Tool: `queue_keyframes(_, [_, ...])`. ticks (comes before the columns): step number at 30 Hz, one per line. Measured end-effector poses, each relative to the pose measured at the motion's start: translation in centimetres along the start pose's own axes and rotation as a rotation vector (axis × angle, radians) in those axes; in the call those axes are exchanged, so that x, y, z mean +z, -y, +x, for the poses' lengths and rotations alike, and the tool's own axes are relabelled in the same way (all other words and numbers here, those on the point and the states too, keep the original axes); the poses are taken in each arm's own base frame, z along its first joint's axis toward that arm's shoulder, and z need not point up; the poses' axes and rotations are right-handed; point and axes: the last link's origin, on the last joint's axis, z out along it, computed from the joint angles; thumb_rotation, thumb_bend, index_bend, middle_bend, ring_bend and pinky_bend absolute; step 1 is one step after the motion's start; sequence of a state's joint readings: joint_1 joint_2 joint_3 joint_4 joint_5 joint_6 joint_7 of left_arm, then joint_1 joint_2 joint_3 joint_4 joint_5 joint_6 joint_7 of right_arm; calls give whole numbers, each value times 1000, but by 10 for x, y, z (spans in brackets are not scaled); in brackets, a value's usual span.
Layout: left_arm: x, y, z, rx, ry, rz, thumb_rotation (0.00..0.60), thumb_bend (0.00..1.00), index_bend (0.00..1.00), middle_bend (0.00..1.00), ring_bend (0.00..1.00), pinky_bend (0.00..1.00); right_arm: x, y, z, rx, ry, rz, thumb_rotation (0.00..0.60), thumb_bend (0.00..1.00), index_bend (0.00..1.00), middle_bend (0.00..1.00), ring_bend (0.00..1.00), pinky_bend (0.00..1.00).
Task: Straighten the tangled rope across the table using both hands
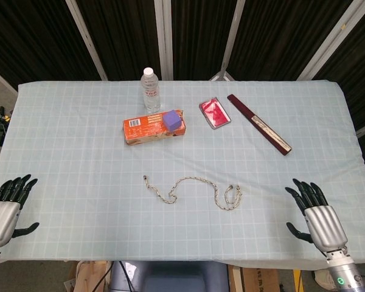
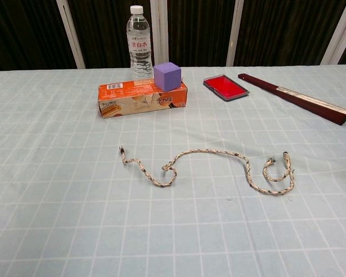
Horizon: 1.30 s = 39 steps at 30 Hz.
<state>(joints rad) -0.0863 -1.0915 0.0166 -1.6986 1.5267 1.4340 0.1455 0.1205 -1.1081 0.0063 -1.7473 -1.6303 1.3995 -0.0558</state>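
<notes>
The surface point(image 1: 61, 140), covered by a pale checked cloth, is seen whole from the head view, and the rope point(image 1: 191, 190) is taken as the landmark: it lies near the middle of the surface, toward the near edge. Beyond the rope, a long dark red case point(image 1: 258, 124) is laid at a slant to the far right, an orange box point(image 1: 145, 129) is placed far left of it with a purple cube point(image 1: 172, 119) set on top, a water bottle point(image 1: 149, 89) stands behind the box, and a red tray point(image 1: 215, 113) is set beyond the rope's right end.

The left hand point(image 1: 5, 210) is held well left of the rope at the surface's near edge, fingers apart and nothing held. The right hand point(image 1: 315, 213) is held well right of the rope, likewise spread and empty.

The rope is untouched: a small kink is seen left of centre and a loop is curled at its right end. The task is judged barely begun; both ends remain to be grasped and drawn apart.
</notes>
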Motion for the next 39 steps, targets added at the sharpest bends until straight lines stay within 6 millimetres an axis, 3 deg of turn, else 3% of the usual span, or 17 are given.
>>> queue_keyframes(12, [12,3,5,-37,-39,37,600,0,28,0,0,0,68,52,-2,12,48,67,600,279,172,33,0,0])
queue_keyframes(22, [17,3,2,-31,-34,44,600,0,28,0,0,0,119,113,-1,25,57,132,600,279,199,33,0,0])
queue_keyframes(30, [16,5,4,-54,-41,37,600,0,28,0,0,0,123,145,-19,34,105,156,600,280,329,51,0,0])
queue_keyframes(39, [14,8,6,-70,-37,23,600,0,36,0,0,0,109,141,-55,-2,186,117,600,280,344,55,0,0])
